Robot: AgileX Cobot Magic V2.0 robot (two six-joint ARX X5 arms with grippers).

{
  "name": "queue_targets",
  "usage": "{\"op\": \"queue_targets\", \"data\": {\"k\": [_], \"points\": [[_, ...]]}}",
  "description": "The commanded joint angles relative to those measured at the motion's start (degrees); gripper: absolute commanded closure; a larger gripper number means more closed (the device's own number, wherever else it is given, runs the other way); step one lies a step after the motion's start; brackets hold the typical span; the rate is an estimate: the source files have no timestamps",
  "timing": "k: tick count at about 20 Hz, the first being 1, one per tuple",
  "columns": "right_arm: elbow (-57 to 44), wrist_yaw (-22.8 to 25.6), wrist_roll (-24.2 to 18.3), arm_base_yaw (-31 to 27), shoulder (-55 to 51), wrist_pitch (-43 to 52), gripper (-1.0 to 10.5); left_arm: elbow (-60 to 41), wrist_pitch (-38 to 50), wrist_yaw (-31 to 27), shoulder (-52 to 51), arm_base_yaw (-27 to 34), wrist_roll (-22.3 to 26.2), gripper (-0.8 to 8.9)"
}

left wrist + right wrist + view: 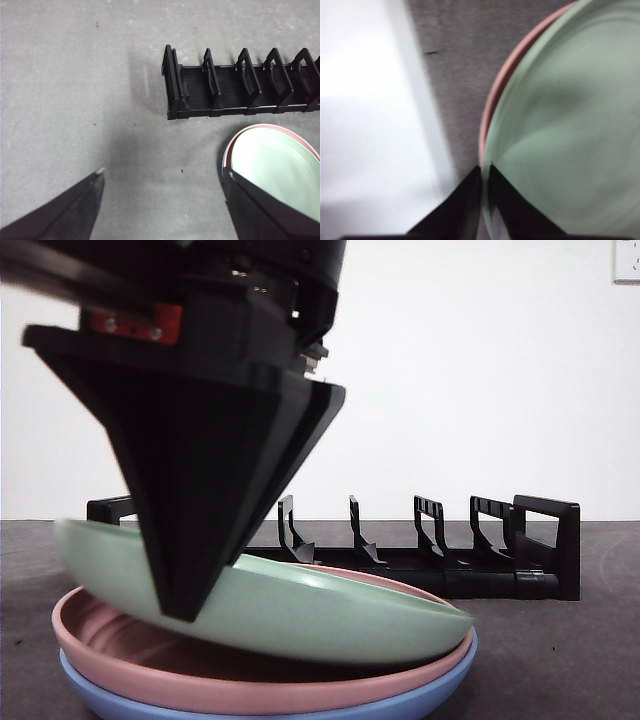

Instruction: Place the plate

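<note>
I have right end effector (482, 172) clamped on rim of green plate (300, 605); plate tilted, gripped edge raised, opposite edge resting on pink plate (120, 655) atop blue plate (400, 708). Black rack (470, 555) lies behind stack. Left end effector (162, 175) wide open, empty.

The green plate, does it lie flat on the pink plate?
No, the green plate is tilted, one edge lifted by the right gripper above the pink plate.
</note>
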Motion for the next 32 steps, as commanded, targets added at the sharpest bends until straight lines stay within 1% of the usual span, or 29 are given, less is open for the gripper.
{"op": "queue_targets", "data": {"k": [1, 2, 3, 5, 6, 7, 8, 9, 11, 13, 15, 18, 21, 22, 24, 26, 27, 28, 29, 30, 32], "points": [[0.61, -2.32, -0.39, 0.96, 1.05, 0.28, 8.6, 0.9, 0.48, -0.22, 0.28, -0.15, -0.24, 4.37], [0.68, -3.39, -0.13, 0.96, 1.05, 0.11, 8.1, 0.9, 0.48, -0.22, 0.28, -0.15, -0.24, 4.37], [0.92, -4.22, 1.11, 0.96, 1.03, -0.22, 7.7, 0.9, 0.5, -0.22, 0.28, -0.15, -0.24, 4.37], [1.46, -6.91, 4.2, 0.96, 0.46, -0.07, 7.6, 0.9, 0.44, -0.2, 0.28, -0.15, -0.24, 4.37], [1.55, -7.74, 4.83, 0.96, -0.39, 0.61, 7.6, 0.9, 0.46, -0.2, 0.28, -0.15, -0.22, 4.37], [1.57, -7.39, 4.83, 0.96, -2.03, 1.73, 7.6, 0.9, 0.46, -0.2, 0.28, -0.15, -0.22, 4.37], [1.57, -5.92, 4.83, 0.81, -3.87, 2.86, 7.6, 0.9, 0.46, -0.17, 0.28, -0.15, -0.22, 4.37], [1.57, -3.41, 4.81, 0.17, -6.27, 4.15, 7.6, 0.9, 0.46, -0.2, 0.28, -0.15, -0.22, 4.37], [1.55, -0.2, 4.79, -2.71, -10.51, 5.73, 7.6, 0.9, 0.44, -0.17, 0.28, -0.15, -0.22, 4.37], [1.55, 1.68, 4.37, -7.8, -13.77, 5.31, 7.6, 0.9, 0.52, -0.17, 0.28, -0.15, -0.22, 4.37], [1.55, 1.57, 3.61, -14.6, -16.26, 4.5, 7.6, 0.9, 0.59, -0.17, 0.28, -0.15, -0.2, 4.37], [1.55, 1.14, 2.08, -25.33, -19.04, 3.93, 7.2, 0.9, 1.38, -0.2, 0.37, -0.15, -0.17, 4.37], [1.55, 1.11, -0.98, -36.2, -21.46, 5.01, 7.2, 0.9, 3.93, -0.17, 0.37, -0.15, 0.02, 4.37], [1.55, 0.9, -1.31, -39.17, -21.88, 5.53, 7.2, 0.9, 4.74, -0.2, 0.37, -0.15, 0.07, 4.37], [1.57, -1.99, -1.49, -45.2, -22.14, 6.19, 7.2, 0.9, 5.29, -0.2, 0.37, -0.15, 0.44, 4.37], [1.57, -6.32, -1.16, -48.3, -22.14, 4.74, 7.2, 0.9, 4.37, -0.2, 0.35, -0.15, 0.44, 4.38], [1.57, -7.41, -0.35, -48.76, -22.14, 3.96, 7.6, 0.9, 4.24, -0.2, 0.33, -0.15, 0.44, 4.66], [1.57, -7.91, -0.42, -48.96, -22.14, 4.11, 9.7, 0.9, 4.17, -0.15, 0.33, -0.15, 0.46, 7.26], [1.57, -7.87, -0.37, -48.98, -22.14, 5.4, 9.2, 0.9, 4.22, -0.17, 0.33, -0.15, 0.26, 7.84], [1.57, -7.91, -0.39, -48.96, -22.14, 7.3, 9.3, 0.9, 5.01, -0.15, 0.35, -0.15, 0.24, 8.07], [1.66, -10.23, -0.26, -48.81, -22.29, 8.52, 9.3, 0.9, 3.74, -0.17, 0.28, -0.2, 0.24, 8.06]]}}
